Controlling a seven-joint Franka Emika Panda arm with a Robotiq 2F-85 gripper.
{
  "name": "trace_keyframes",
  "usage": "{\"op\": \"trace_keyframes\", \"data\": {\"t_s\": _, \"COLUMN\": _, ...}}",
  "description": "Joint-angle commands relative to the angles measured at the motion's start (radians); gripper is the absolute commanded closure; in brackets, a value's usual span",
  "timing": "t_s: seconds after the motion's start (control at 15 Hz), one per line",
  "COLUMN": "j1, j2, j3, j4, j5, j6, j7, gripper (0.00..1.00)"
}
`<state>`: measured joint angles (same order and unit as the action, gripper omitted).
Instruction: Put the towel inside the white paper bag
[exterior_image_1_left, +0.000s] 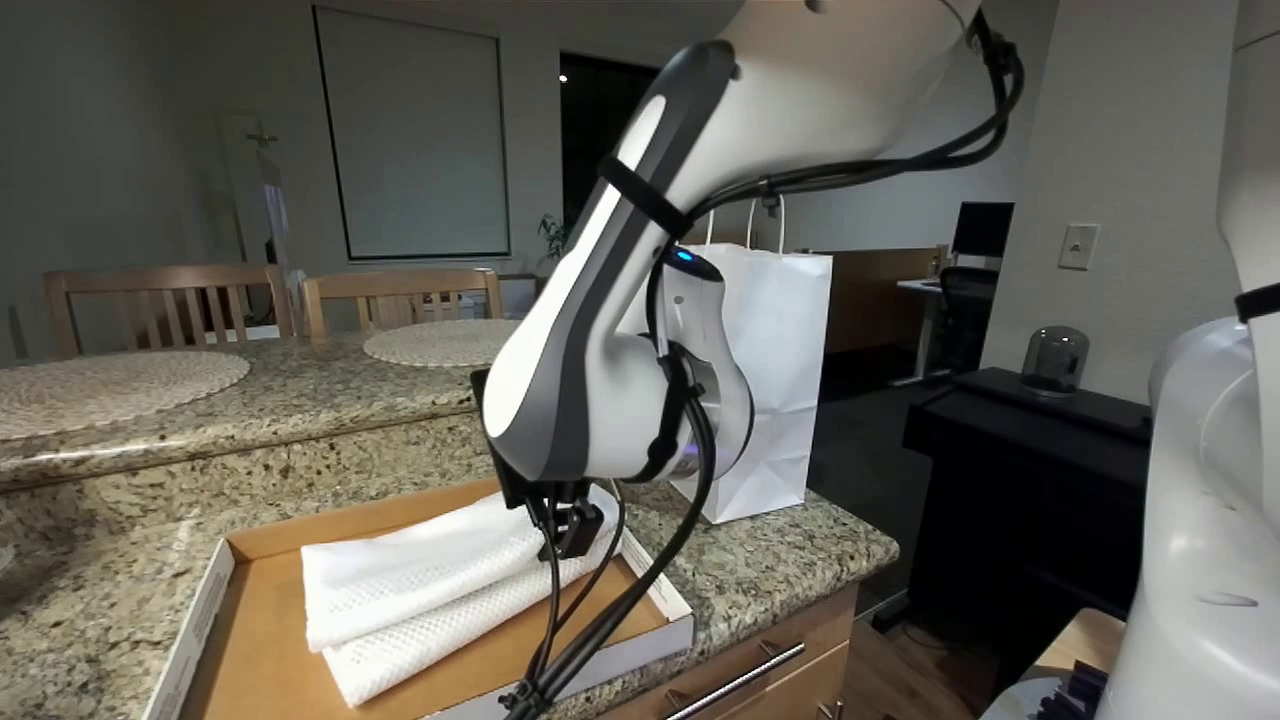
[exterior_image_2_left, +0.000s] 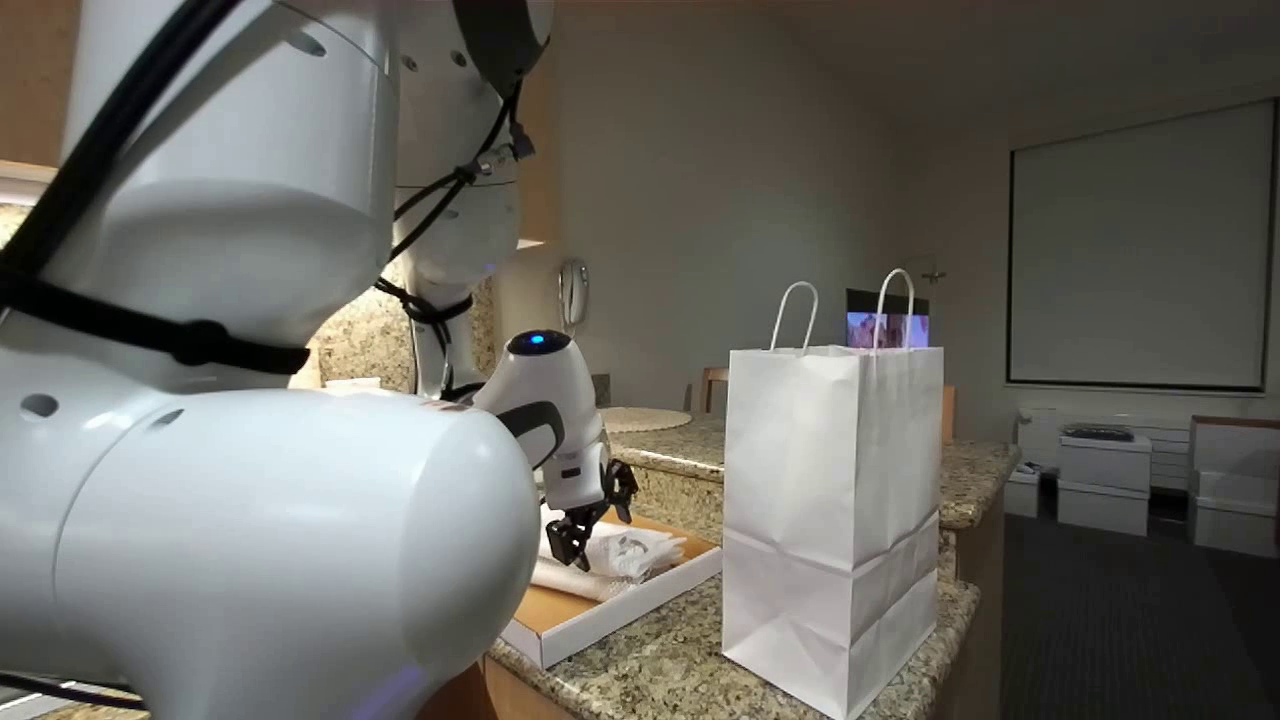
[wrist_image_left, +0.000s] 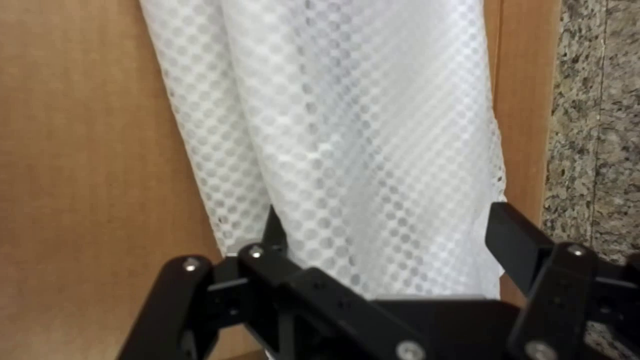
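White towel (exterior_image_1_left: 420, 575) lay folded in the shallow cardboard tray (exterior_image_1_left: 265, 640), my gripper (wrist_image_left: 387, 225) right at it, fingers (wrist_image_left: 515, 245) spread apart with the towel between them in the wrist view. In an exterior view, white paper bag (exterior_image_1_left: 788, 380) stood upright on the granite counter (exterior_image_1_left: 770, 550) at two o'clock from the towel, a round placemat (exterior_image_1_left: 120, 385) at ten.

In an exterior view: your gripper (exterior_image_1_left: 572, 534) points down at the folded white towel (exterior_image_1_left: 425, 570) in a shallow cardboard tray (exterior_image_1_left: 255, 645); white paper bag (exterior_image_1_left: 785, 375) stands upright on counter (exterior_image_1_left: 785, 560), partly behind your arm (exterior_image_1_left: 590, 330).
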<state>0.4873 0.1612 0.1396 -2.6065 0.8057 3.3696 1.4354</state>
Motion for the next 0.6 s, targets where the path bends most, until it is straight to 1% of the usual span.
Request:
{"op": "trace_keyframes", "data": {"t_s": 0.0, "j1": 0.035, "j2": 0.049, "j3": -0.033, "j4": 0.034, "j5": 0.015, "j6": 0.021, "j7": -0.014, "gripper": 0.00}}
{"op": "trace_keyframes", "data": {"t_s": 0.2, "j1": 0.075, "j2": 0.109, "j3": -0.078, "j4": 0.063, "j5": 0.007, "j6": -0.007, "j7": -0.037, "gripper": 0.00}}
{"op": "trace_keyframes", "data": {"t_s": 0.33, "j1": 0.117, "j2": 0.152, "j3": -0.121, "j4": 0.080, "j5": 0.010, "j6": -0.010, "j7": -0.046, "gripper": 0.00}}
{"op": "trace_keyframes", "data": {"t_s": 0.4, "j1": 0.158, "j2": 0.171, "j3": -0.164, "j4": 0.085, "j5": 0.019, "j6": -0.003, "j7": -0.055, "gripper": 0.00}}
{"op": "trace_keyframes", "data": {"t_s": 0.47, "j1": 0.193, "j2": 0.182, "j3": -0.200, "j4": 0.091, "j5": 0.021, "j6": -0.013, "j7": -0.061, "gripper": 0.25}}
{"op": "trace_keyframes", "data": {"t_s": 0.53, "j1": 0.246, "j2": 0.196, "j3": -0.255, "j4": 0.093, "j5": 0.031, "j6": -0.012, "j7": -0.068, "gripper": 0.27}}
